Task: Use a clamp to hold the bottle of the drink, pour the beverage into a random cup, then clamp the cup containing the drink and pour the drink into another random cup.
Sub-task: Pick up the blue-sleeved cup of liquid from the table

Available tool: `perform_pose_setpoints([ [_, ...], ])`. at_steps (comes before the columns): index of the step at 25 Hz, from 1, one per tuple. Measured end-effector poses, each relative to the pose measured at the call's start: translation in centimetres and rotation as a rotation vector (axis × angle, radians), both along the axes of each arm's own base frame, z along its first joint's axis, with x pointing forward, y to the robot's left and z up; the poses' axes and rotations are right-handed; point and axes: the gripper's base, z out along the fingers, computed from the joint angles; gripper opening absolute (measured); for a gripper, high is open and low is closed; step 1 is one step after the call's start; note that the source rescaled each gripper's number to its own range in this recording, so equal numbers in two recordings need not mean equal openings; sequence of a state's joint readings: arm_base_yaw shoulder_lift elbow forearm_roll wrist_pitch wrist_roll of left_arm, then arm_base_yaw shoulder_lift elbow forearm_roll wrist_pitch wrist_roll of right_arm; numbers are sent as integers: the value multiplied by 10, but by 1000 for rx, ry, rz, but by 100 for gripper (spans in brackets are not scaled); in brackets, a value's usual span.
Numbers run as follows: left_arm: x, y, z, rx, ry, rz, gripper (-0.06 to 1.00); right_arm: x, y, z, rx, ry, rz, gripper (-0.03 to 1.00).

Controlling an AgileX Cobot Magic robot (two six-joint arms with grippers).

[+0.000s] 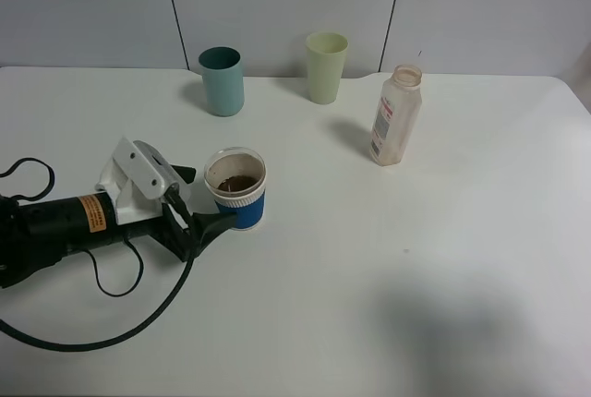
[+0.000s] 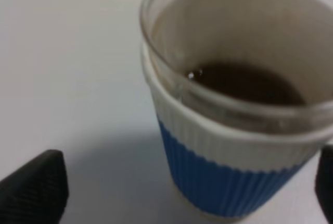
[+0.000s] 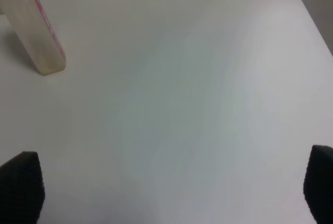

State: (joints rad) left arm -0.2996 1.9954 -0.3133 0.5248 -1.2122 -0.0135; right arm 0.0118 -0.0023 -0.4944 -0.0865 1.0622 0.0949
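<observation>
The blue cup (image 1: 236, 192), with a white ribbed band and a clear rim, stands upright left of the table's middle with brown beverage (image 1: 238, 182) in its bottom. My left gripper (image 1: 205, 198) lies low on the table, open, with one finger on each side of the cup. In the left wrist view the cup (image 2: 234, 146) and its beverage (image 2: 244, 83) fill the right part of the frame, and one fingertip (image 2: 34, 187) stands clear of the cup's wall. The bottle (image 1: 395, 116) stands upright at the right rear and looks empty. My right gripper (image 3: 169, 187) hangs open over bare table, away from the bottle (image 3: 36, 31). The teal tumbler (image 1: 222, 80) stands at the rear.
A pale yellow-green tumbler (image 1: 326, 66) stands at the rear, to the right of the teal one. The left arm's black cable (image 1: 102, 337) loops over the front left of the white table (image 1: 416, 258). A wall runs behind the table's far edge.
</observation>
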Motion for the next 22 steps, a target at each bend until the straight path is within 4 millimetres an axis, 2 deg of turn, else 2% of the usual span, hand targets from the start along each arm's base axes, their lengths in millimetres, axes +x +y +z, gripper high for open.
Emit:
perform_pose_setpoints([
  [2,2,-1,1,-6,-6,-6,94,0,0,0,0,0,0,100],
  [4,2,-2,1,-6,-8,-12,98,0,0,0,0,0,0,100],
  [22,-2,-6,1,-12,-3,-79,99,0,0,0,0,0,0,100],
])
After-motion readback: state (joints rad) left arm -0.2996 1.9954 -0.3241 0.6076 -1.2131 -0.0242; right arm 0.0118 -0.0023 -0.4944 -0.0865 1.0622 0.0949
